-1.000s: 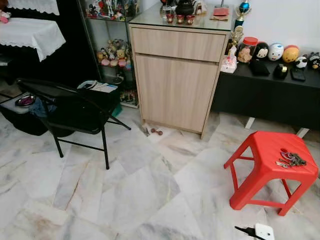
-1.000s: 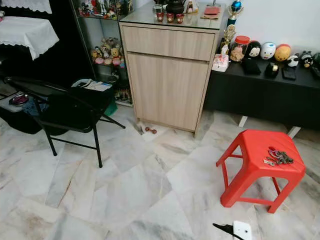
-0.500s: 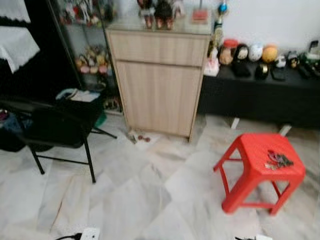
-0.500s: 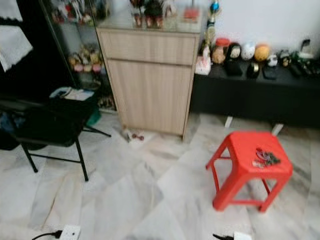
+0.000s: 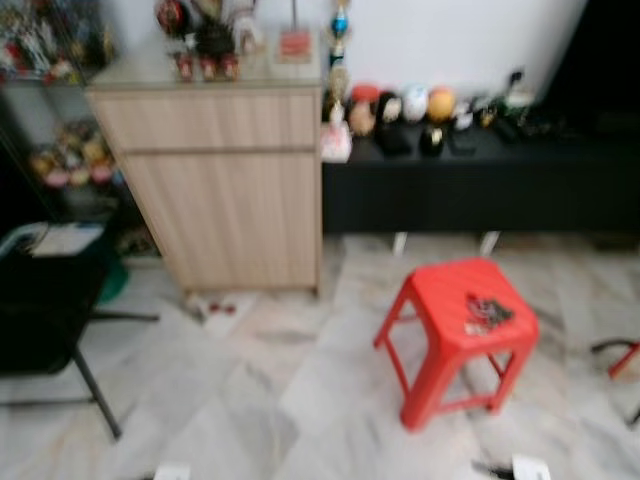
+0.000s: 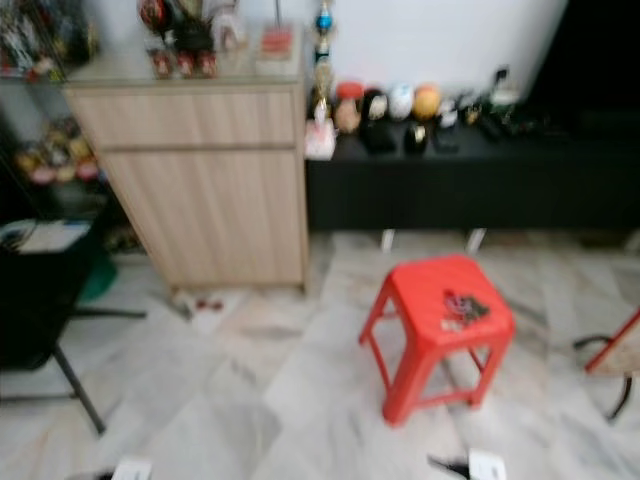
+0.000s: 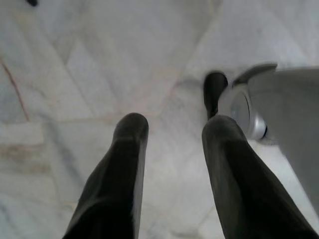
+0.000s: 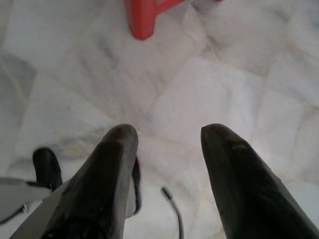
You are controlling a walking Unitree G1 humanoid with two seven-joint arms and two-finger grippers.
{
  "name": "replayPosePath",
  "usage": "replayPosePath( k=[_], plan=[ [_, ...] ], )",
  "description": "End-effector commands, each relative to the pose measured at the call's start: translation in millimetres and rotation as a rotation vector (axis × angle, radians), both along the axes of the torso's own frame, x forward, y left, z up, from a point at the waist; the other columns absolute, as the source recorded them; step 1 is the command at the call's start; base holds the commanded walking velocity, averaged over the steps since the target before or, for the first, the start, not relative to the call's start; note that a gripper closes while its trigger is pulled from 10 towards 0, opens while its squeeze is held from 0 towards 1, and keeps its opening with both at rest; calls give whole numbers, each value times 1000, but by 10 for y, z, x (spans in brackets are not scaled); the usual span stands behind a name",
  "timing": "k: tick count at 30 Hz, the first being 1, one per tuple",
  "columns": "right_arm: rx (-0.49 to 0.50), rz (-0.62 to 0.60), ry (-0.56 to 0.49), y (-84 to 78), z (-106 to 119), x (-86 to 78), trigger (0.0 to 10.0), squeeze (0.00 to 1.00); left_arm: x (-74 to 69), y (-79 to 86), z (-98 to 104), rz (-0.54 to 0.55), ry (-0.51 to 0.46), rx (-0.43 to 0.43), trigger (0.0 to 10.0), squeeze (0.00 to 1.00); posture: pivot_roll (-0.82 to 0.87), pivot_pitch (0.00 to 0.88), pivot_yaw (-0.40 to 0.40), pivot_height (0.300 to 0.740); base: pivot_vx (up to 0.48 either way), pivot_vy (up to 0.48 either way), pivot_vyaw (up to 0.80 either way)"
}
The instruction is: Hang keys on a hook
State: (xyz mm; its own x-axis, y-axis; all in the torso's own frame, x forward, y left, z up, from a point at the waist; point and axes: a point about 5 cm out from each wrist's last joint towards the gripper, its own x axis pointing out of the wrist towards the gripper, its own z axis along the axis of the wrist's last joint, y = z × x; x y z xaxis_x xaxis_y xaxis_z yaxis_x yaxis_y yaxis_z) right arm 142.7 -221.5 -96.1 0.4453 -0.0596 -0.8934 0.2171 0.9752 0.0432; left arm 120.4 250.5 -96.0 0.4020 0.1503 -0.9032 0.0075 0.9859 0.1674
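Note:
A bunch of keys lies on the seat of a red plastic stool standing on the marble floor, right of centre in the blurred eye views. My left gripper hangs open over bare floor tiles. My right gripper is open too, above the floor with one red stool leg beyond its fingers. Nothing is held between either pair of fingers. I see no hook in any view.
A wooden cabinet stands behind the stool, with a low black bench of small ornaments to its right. A black folding chair is at the left. White parts of my own arms with cables show at the bottom of the eye views.
The whole eye view has swung to the right: the stool and cabinet have slid leftwards in the picture, and the image is more blurred. The keys rest where they were on the stool.

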Motion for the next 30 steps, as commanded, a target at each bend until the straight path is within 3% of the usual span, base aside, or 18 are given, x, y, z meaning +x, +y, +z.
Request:
replayPosePath(
  k=[1,10,12,14,21,30],
  plan=[
    [-32,-19,27,-131,-7,-104,10000,0,39,-71,-7,-5,-9,-20,10000,0,-28,0,-37,740,274,0,-619],
    [-39,-20,30,-203,9,-113,10000,0,70,-85,-2,-5,-14,-21,10000,0,-24,0,-40,740,271,0,-615],
    [-37,-17,29,-180,5,-107,10000,0,69,-91,-4,-6,-14,-22,10000,0,-24,0,-40,740,270,0,-613],
    [-23,-10,27,-51,-19,-82,10000,0,57,-100,-10,-9,-11,-25,10000,0,-27,0,-39,740,272,0,-613],
    [-15,-4,26,23,-31,-70,10000,0,58,-99,-9,-12,-9,-25,10000,0,-26,0,-41,740,268,0,-175],
    [-32,-28,11,-153,16,-52,10000,0,63,-113,-11,-7,-10,-29,10000,0,-26,0,-45,740,268,0,0]
  ],
)
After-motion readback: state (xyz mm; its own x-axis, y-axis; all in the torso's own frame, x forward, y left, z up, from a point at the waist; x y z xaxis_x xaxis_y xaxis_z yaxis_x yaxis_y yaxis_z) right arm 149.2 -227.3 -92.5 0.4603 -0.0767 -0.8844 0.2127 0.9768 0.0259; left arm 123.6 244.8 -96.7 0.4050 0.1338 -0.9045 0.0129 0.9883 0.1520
